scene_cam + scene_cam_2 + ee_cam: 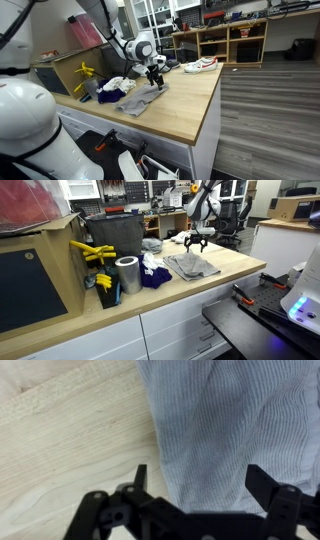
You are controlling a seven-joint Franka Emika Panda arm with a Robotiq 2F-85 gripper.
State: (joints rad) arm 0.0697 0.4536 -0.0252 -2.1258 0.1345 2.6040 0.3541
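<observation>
A grey knitted cloth [230,420] lies flat on the wooden countertop [60,440]; it shows in both exterior views [138,97] [192,267]. My gripper [205,478] hovers just above the cloth's edge, jaws open wide, nothing between the fingers. In the exterior views the gripper [155,76] [196,243] hangs over the far end of the cloth, pointing down. One fingertip [140,475] sits near the cloth's border, the other over the fabric.
Beside the grey cloth lie a white cloth [115,86], a dark blue cloth [152,276] and a metal can [127,275]. A yellow tool [90,252] rests beside a box at the counter's end. A shoe [200,65] sits at the far corner.
</observation>
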